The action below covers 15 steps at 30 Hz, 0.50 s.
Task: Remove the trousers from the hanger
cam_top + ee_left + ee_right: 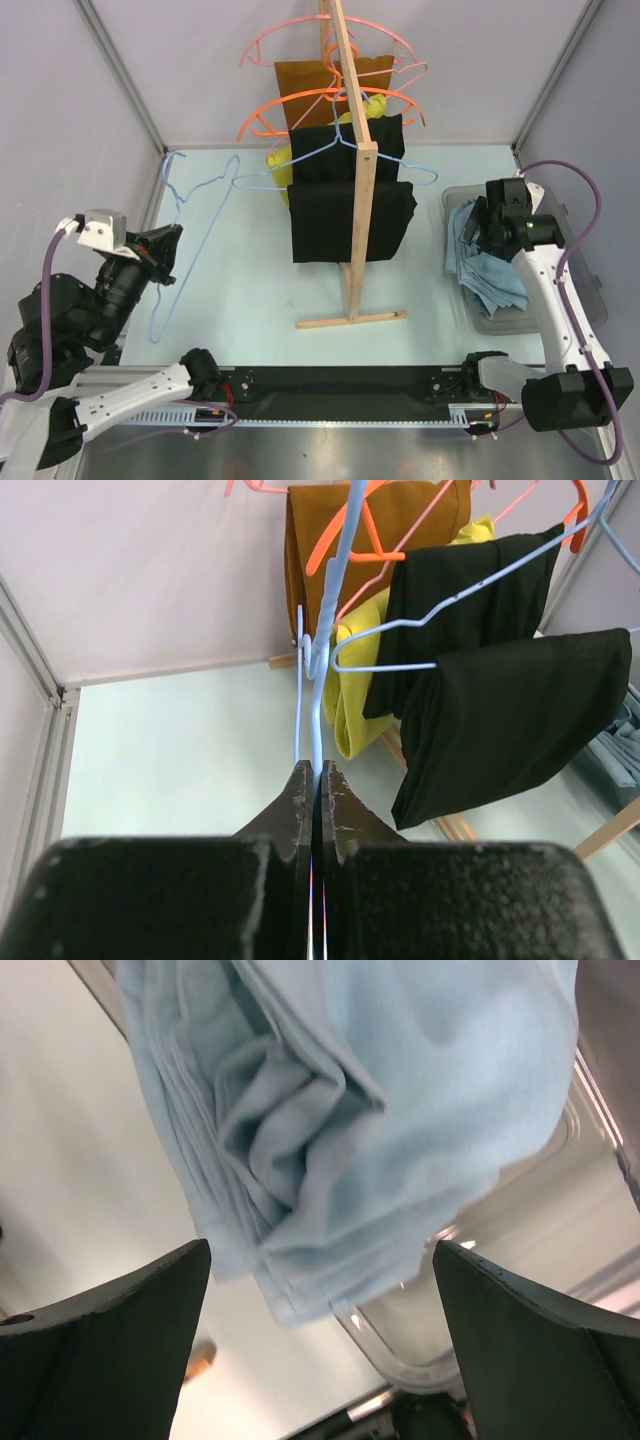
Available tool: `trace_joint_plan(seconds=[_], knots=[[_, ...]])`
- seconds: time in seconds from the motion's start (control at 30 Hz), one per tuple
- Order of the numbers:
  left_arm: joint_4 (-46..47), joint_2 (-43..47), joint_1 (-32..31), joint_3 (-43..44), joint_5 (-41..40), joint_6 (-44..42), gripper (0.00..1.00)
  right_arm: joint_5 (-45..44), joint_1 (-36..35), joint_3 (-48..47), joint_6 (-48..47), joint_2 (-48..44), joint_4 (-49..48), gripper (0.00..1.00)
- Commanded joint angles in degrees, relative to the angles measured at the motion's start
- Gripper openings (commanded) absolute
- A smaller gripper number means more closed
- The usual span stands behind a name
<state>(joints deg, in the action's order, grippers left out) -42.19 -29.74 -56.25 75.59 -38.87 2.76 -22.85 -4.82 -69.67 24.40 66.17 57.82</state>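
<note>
Trousers (pixel 492 278) off the hanger (pixel 317 715).
The left gripper (pixel 315 772), arm folded low at lower left, has jaws clamped on the hanger wire; the right gripper (pixel 320 1250) points down, jaws wide apart, over the trousers (heaped in the bin (pixel 592 300) at right).

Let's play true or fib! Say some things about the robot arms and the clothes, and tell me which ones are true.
1. The left gripper is shut on the light-blue hanger. True.
2. The blue trousers hang on that hanger. False: they lie bunched in the clear bin on the right, and the hanger is bare.
3. The right gripper is pinching the trousers. False: it is open, with the trousers just in front of it.
4. Black garments hang on the wooden rack. True.
</note>
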Motion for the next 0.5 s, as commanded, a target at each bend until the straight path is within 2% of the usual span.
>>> trace_joint_plan(seconds=[0.0,0.2,0.37,0.47], knots=[[-3.94,1.17,-0.44,2.02,-1.47,4.35,0.00,3.77,-0.63,1.29,-0.75,-3.23,4.49,1.00],[-10.35,0.12,-0.44,2.54,-5.42,6.02,0.00,10.37,-5.10,0.85,-3.31,-1.23,5.45,0.99],[-14.40,-0.58,-0.44,2.28,-7.71,9.00,0.00,10.20,-15.45,2.60,-1.99,-2.80,6.95,0.99],[-15.55,-1.64,-0.44,2.72,-5.70,11.46,0.00,11.42,-20.56,4.63,-0.24,-5.78,6.25,0.99]])
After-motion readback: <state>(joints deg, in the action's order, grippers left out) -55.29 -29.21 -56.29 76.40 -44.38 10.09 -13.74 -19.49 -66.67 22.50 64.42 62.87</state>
